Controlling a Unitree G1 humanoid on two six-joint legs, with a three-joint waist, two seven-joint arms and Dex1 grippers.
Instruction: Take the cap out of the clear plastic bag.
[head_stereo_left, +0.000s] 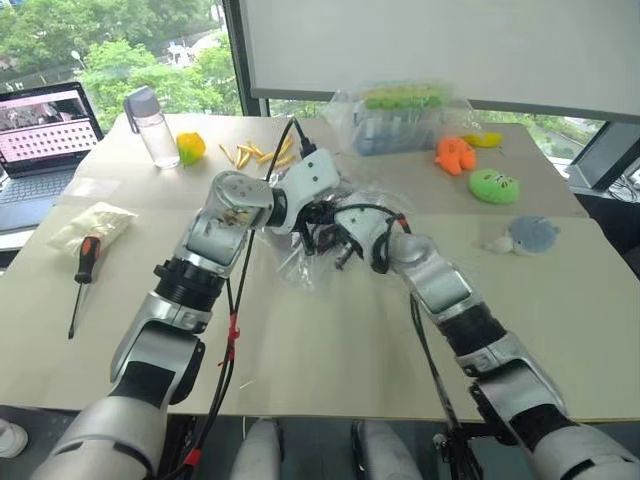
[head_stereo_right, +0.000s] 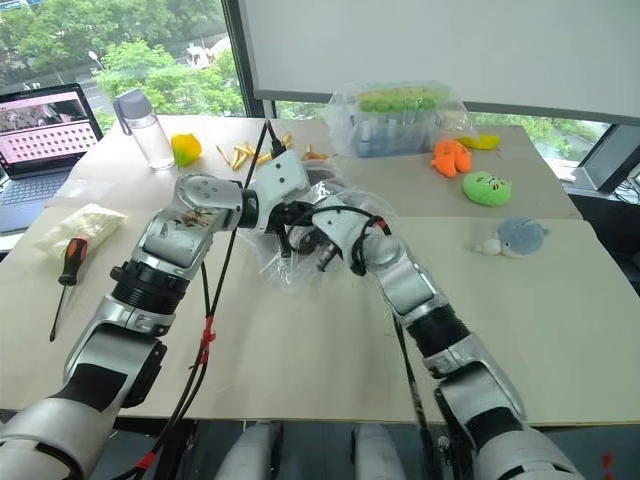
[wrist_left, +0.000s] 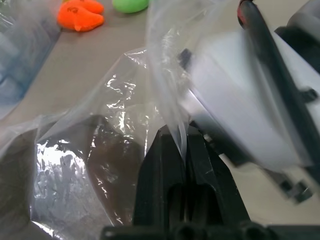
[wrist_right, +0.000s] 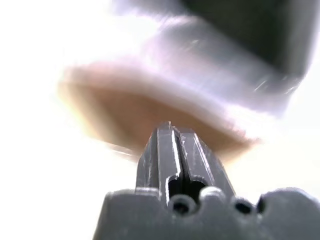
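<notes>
The clear plastic bag (head_stereo_left: 298, 264) lies crumpled at the middle of the table, partly lifted where both grippers meet. My left gripper (wrist_left: 182, 135) is shut on a fold of its film. The dark brown cap (wrist_left: 107, 162) shows through the plastic, inside the bag, just beyond the left fingers. My right gripper (head_stereo_right: 327, 256) comes in from the right, pressed against the bag beside the left one. In the right wrist view its fingers (wrist_right: 167, 150) are together; whether any film is caught between them is too blurred to tell.
A bulkier clear bag with green and blue contents (head_stereo_left: 405, 118) stands at the back. Orange (head_stereo_left: 455, 154), green (head_stereo_left: 494, 185) and grey-blue (head_stereo_left: 530, 235) plush toys lie right. A bottle (head_stereo_left: 152, 125), screwdriver (head_stereo_left: 85, 265), white packet (head_stereo_left: 92, 225) and laptop (head_stereo_left: 45, 135) are left.
</notes>
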